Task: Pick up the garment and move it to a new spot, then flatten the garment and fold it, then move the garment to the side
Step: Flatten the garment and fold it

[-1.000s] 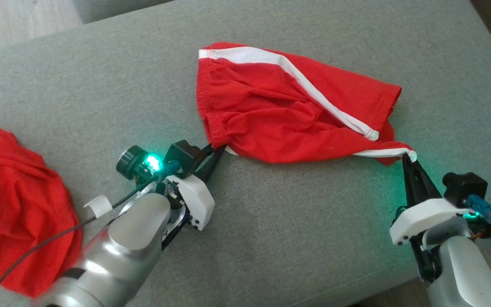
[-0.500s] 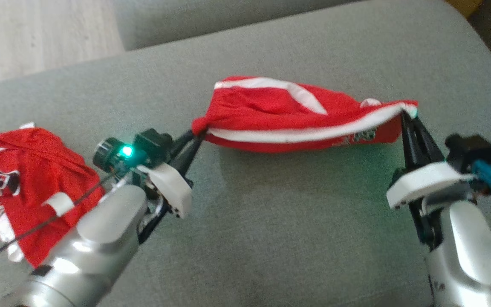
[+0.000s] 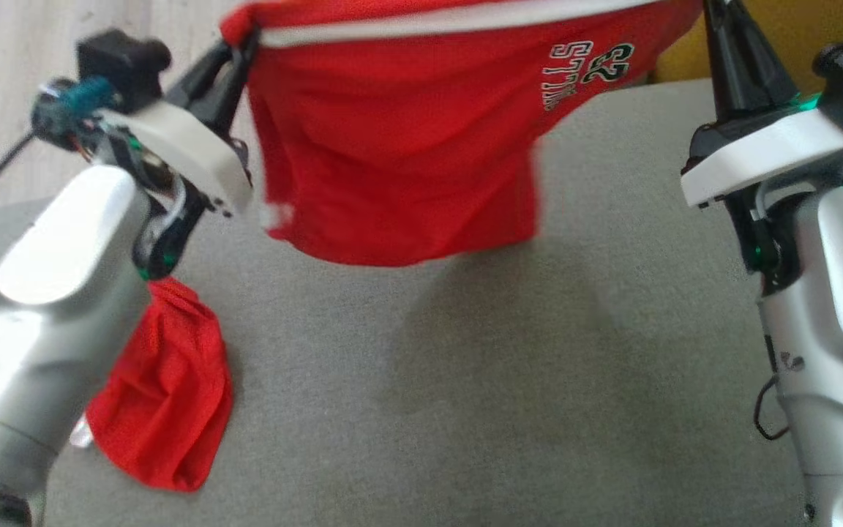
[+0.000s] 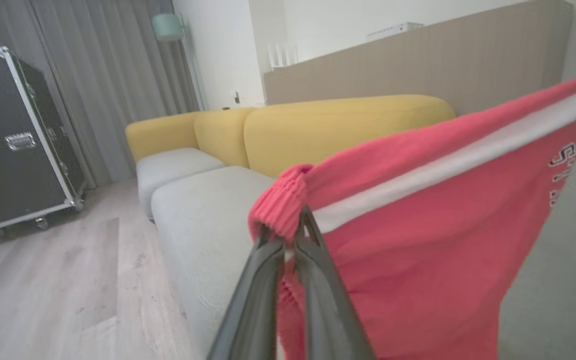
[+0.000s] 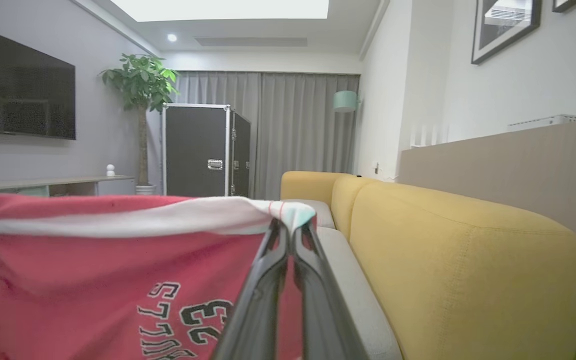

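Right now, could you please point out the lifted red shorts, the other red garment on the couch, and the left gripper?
red shorts [image 3: 392,146], head view, middle of the hanging panel
other red garment [image 3: 165,395], head view, its crumpled middle
left gripper [image 4: 290,232], left wrist view, between its fingertips at the waistband

Red garment [image 3: 392,161], white-striped, printed lettering, hanging stretched above grey cushion [image 3: 465,380].
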Motion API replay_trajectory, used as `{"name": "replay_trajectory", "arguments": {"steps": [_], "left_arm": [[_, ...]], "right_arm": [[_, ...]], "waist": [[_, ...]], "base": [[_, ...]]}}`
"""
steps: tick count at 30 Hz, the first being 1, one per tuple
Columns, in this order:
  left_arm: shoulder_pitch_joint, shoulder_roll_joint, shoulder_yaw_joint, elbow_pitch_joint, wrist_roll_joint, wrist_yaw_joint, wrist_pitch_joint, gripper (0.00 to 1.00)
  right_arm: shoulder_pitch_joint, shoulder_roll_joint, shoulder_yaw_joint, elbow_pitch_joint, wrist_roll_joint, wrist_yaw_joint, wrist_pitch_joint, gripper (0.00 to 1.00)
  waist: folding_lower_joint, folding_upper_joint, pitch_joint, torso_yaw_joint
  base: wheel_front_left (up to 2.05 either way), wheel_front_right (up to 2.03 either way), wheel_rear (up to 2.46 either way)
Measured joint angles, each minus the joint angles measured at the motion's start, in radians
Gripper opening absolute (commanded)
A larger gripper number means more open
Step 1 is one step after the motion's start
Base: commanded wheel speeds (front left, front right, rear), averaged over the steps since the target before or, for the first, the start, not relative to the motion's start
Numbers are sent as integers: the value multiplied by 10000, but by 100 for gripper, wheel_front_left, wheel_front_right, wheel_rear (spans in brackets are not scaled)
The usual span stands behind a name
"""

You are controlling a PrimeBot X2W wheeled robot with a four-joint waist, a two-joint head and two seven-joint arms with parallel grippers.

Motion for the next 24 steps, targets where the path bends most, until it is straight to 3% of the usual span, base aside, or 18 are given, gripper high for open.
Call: {"name": "replay_trajectory", "arguments": {"steps": [10, 18, 24], "left_arm": [[461, 602, 2, -1569, -90, 372, 366, 0], [1446, 1319, 211, -3513, -650, 976, 932, 0], [942, 1668, 176, -3547, -276, 997, 1317, 0]], "right_arm": [[13, -550, 497, 226, 318, 0, 148, 0], [400, -848, 683, -140, 291, 0, 840, 0], [-810, -811, 723, 989, 403, 0, 1099, 0]], "waist": [[1, 0, -412, 379], [1, 0, -89, 371], [2, 0, 722, 250]], "base": [[0, 0, 0], [0, 0, 0], [0, 0, 0]]}}
